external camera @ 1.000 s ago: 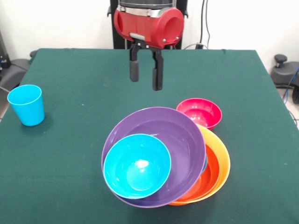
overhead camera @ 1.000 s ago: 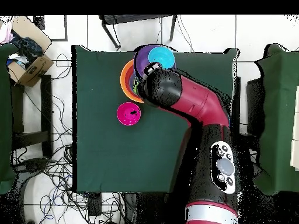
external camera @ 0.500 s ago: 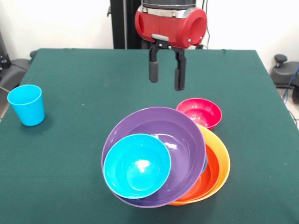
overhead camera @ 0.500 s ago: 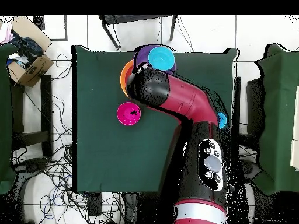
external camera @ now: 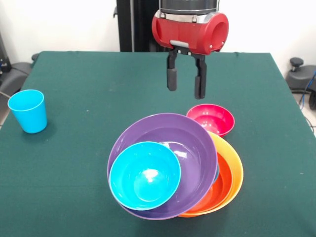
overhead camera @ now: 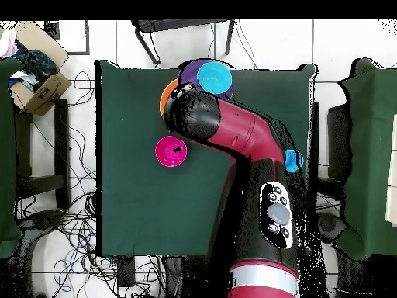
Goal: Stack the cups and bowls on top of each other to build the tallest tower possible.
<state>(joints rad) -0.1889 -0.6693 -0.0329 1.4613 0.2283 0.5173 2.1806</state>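
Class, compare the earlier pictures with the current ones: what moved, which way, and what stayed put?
Only the arm moved. In the front view, the claw has slid rightward, from above the purple bowl's far rim to high above the bowls. It stays open and empty, having taken or released nothing. The blue bowl, the orange bowls and the light blue cup have not shifted.

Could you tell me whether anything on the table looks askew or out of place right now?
Yes. The tower sits unevenly: the purple bowl lies tilted and shifted off-centre over the orange bowl, and the blue bowl rests against the purple bowl's near rim rather than its middle. Nothing looks spilled or damaged.
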